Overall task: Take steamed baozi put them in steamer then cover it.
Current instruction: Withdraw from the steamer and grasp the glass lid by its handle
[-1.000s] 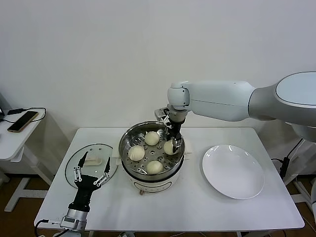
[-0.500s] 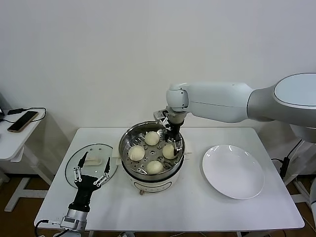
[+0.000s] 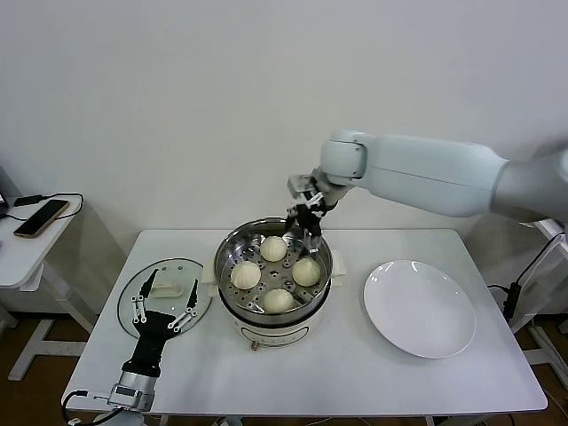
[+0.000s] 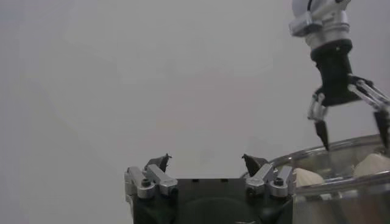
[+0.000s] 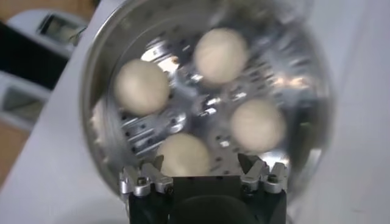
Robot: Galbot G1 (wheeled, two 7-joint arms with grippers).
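Nearest us, the left gripper [image 3: 162, 310] is held above the table [image 3: 355, 373] with fingers spread, empty, at the near edge of the glass lid [image 3: 165, 289], which lies flat to the left of the steamer [image 3: 272, 271]. In the steamer's perforated tray we count four buns [image 3: 279, 300], all apart. Beyond, the right gripper [image 3: 304, 224] hangs above the far rim, fingers spread, holding nothing. The white plate [image 3: 418, 307] lies to the right.

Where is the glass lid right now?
In the head view the lid lies flat on the table's left side, beside the steamer, just ahead of the open left hand.
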